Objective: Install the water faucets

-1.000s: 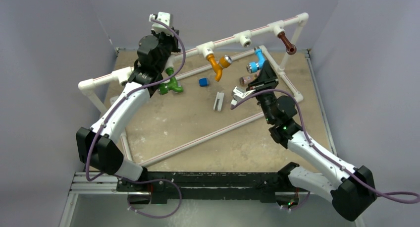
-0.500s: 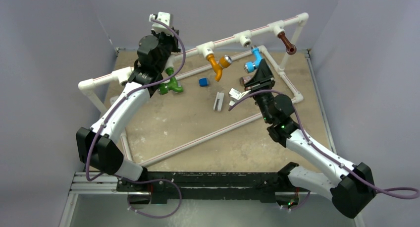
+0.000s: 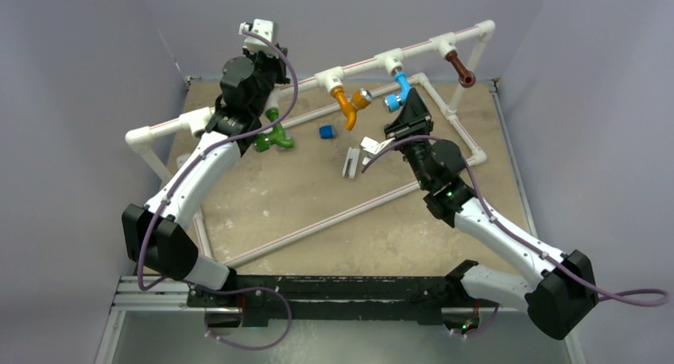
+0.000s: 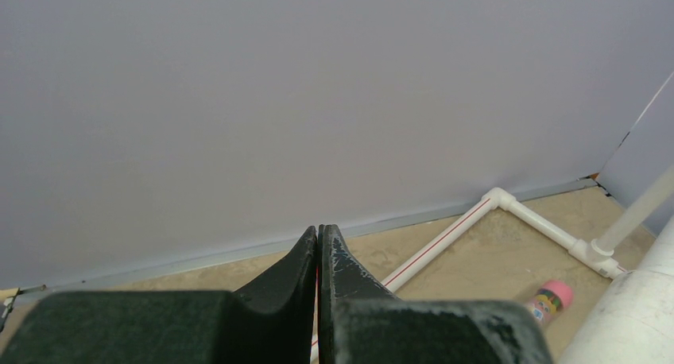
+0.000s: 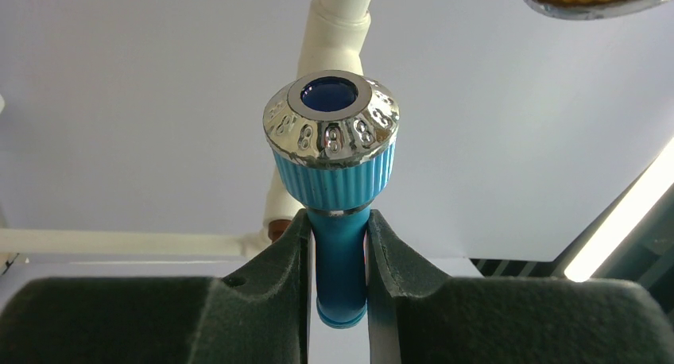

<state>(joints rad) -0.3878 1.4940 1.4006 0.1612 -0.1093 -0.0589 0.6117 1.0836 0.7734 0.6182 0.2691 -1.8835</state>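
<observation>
My right gripper (image 3: 403,112) is shut on the blue faucet (image 3: 395,91) and holds it up under a white tee (image 3: 390,62) of the raised pipe; its upper end is at the tee's mouth. In the right wrist view the gripper (image 5: 337,217) clamps the blue stem (image 5: 340,257) below the silver knob (image 5: 331,118). The orange faucet (image 3: 347,104) and the brown faucet (image 3: 459,68) hang from other tees. The green faucet (image 3: 274,136) hangs under the pipe beside my left arm. My left gripper (image 3: 274,62) is shut and empty (image 4: 319,230), above the pipe.
A white pipe frame (image 3: 350,213) lies on the tan board, with a raised rail (image 3: 413,48) at the back. A blue cube (image 3: 326,131) and a small white part (image 3: 350,162) lie mid-board. A pink-capped cylinder (image 4: 548,299) lies by the floor pipe.
My right gripper has carried the blue faucet up and to the left, to the tee on the raised pipe. The left arm has not moved.
</observation>
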